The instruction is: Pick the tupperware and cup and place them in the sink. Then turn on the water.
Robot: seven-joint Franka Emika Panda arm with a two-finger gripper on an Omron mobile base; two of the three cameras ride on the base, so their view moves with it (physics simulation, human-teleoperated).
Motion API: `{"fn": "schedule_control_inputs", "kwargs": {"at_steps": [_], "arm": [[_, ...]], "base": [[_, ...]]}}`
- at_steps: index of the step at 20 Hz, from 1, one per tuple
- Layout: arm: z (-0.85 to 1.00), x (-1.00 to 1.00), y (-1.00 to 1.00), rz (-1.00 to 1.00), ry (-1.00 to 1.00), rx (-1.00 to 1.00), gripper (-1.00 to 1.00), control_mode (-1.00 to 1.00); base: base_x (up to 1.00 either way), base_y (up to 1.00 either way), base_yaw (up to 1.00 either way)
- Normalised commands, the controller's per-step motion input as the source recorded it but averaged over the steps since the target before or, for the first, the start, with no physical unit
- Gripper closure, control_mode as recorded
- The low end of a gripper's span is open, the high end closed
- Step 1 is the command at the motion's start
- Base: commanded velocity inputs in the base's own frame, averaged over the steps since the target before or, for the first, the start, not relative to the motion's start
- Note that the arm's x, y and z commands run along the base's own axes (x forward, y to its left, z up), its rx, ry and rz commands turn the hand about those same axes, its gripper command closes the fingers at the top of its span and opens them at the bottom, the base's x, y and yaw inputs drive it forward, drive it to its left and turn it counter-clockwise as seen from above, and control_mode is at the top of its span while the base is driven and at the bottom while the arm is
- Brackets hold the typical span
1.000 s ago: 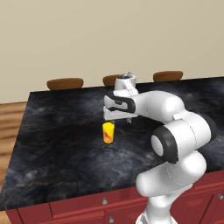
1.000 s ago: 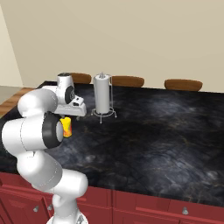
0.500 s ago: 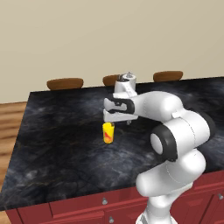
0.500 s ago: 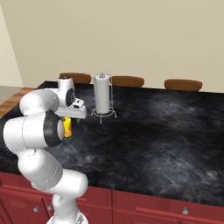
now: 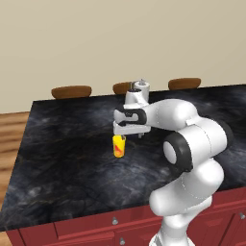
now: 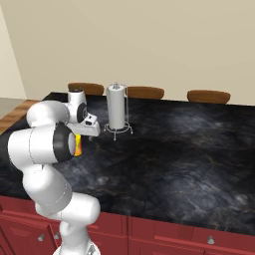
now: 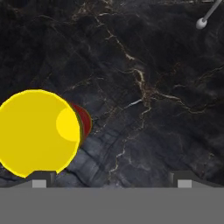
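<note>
Yellow cup point(image 5: 118, 146), red-orange mark on its side, stands upright on the black marbled counter point(image 5: 67, 168), a little in from the middle toward the far edge. In the hand view I look straight down into it: it sits low and left, just above the left fingertip, so the cup is not centred between the jaws but crowded against one finger. Gripper point(image 5: 126, 136) hangs directly over the cup with its fingers spread as wide as they go and nothing held. Compared with a second ago, the hand has come down: there was a clear gap between fingertips and cup rim, and now, from the left base view, the tips reach about the rim, possibly just past it. I cannot tell whether either finger touches the cup. I read this as the final descent of the pick; the grasp itself is not yet made. My concern is the offset: if the jaws close from here, the near finger may meet the cup first and nudge or tip it, so I would want a small sideways correction before closing. From the right base view the cup point(image 6: 77, 145) is mostly hidden behind the forearm. A paper towel holder point(image 6: 117, 110) stands on the counter well behind, clear of the approach. Three brown stools point(image 5: 71, 91) line the far edge. Tupperware and sink both remain to be dealt with.
</note>
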Motion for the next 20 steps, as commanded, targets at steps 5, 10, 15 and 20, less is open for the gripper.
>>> {"fn": "schedule_control_inputs", "kwargs": {"at_steps": [5,10,15,20], "arm": [[-0.07,0.15,0.05,0.00,0.00,0.00,-1.00,-1.00],[-0.13,0.11,0.09,0.00,0.01,0.00,-1.00,-1.00],[-0.11,0.14,0.06,0.00,0.00,0.00,-1.00,-1.00],[-0.09,0.27,0.00,0.00,0.00,0.00,-1.00,-1.00]], "base": [[0.00,0.00,0.00],[0.00,0.00,0.00],[0.00,0.00,0.00],[0.00,0.00,0.00]]}}
